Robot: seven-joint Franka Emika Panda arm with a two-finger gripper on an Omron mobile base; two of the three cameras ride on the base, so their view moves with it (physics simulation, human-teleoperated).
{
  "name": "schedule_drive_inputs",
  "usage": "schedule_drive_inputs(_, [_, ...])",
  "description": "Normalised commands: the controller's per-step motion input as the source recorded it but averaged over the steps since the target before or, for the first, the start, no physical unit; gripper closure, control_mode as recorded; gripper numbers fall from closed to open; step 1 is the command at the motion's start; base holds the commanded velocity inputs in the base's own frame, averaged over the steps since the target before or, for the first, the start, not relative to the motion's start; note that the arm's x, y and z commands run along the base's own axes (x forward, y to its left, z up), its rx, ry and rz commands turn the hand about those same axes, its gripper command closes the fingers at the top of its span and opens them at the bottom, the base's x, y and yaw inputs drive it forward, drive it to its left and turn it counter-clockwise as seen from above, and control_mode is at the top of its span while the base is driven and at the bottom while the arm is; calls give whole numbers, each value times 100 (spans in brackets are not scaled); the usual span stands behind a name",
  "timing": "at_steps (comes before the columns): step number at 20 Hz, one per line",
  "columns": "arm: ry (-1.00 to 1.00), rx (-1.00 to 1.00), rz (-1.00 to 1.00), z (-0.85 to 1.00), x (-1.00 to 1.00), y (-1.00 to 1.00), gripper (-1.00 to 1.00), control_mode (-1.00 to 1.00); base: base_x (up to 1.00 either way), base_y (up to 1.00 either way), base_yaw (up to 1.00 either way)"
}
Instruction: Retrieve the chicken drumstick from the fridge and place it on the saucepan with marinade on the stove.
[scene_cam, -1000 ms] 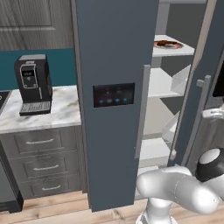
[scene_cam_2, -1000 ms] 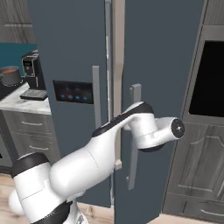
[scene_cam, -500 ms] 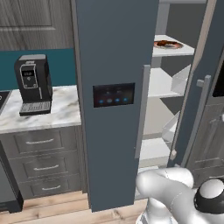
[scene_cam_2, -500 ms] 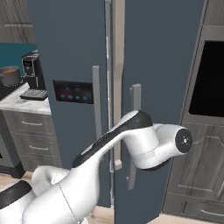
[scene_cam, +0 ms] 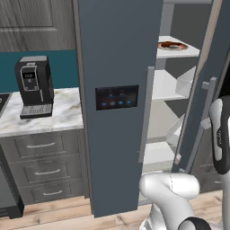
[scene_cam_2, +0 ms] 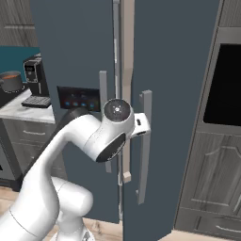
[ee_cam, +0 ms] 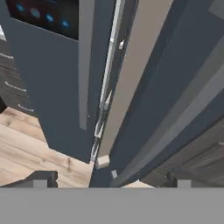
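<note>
The fridge (scene_cam: 119, 63) has its left door shut and its right door (scene_cam: 211, 85) swung partly open. On an upper shelf inside lies the reddish-brown chicken drumstick (scene_cam: 169, 44) on a white plate (scene_cam: 182, 46). The grey saucepan (scene_cam_2: 11, 83) with orange-red marinade (scene_cam_2: 9, 74) stands far left, on the stove (scene_cam_2: 4, 98). My gripper (ee_cam: 111, 178) is open and holds nothing; its fingertips (ee_cam: 41, 177) stand wide apart, facing the gap between the two doors low down. In the right base view my hand (scene_cam_2: 139, 125) sits by the right door's handle (scene_cam_2: 144, 141).
A black coffee machine (scene_cam: 33, 85) stands on the marble counter (scene_cam: 58, 119) left of the fridge, above grey drawers (scene_cam: 42, 170). A dark oven (scene_cam_2: 226, 84) is built into the wood-grain cupboards right of the fridge. The open door's edge (ee_cam: 131, 87) rises close in front of the hand.
The arm has folded back: in the right base view its wrist swung left and up to the door handles. The fridge doors and the things inside have not moved.
</note>
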Motion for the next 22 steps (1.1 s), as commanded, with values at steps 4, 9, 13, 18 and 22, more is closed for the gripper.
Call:
schedule_drive_inputs(4, [5,-46,-16,-14,-4,81,-100,-100,0,0,0])
schedule_drive_inputs(9, [8,-44,-12,-35,0,84,-100,-100,0,0,0])
schedule_drive_inputs(13, [4,-24,-8,-42,2,56,-100,-100,0,0,0])
schedule_drive_inputs(18, [4,-8,-1,-38,16,6,-100,-100,0,0,0])
schedule_drive_inputs(22, [-1,-5,0,-46,73,21,-100,-100,0,0,0])
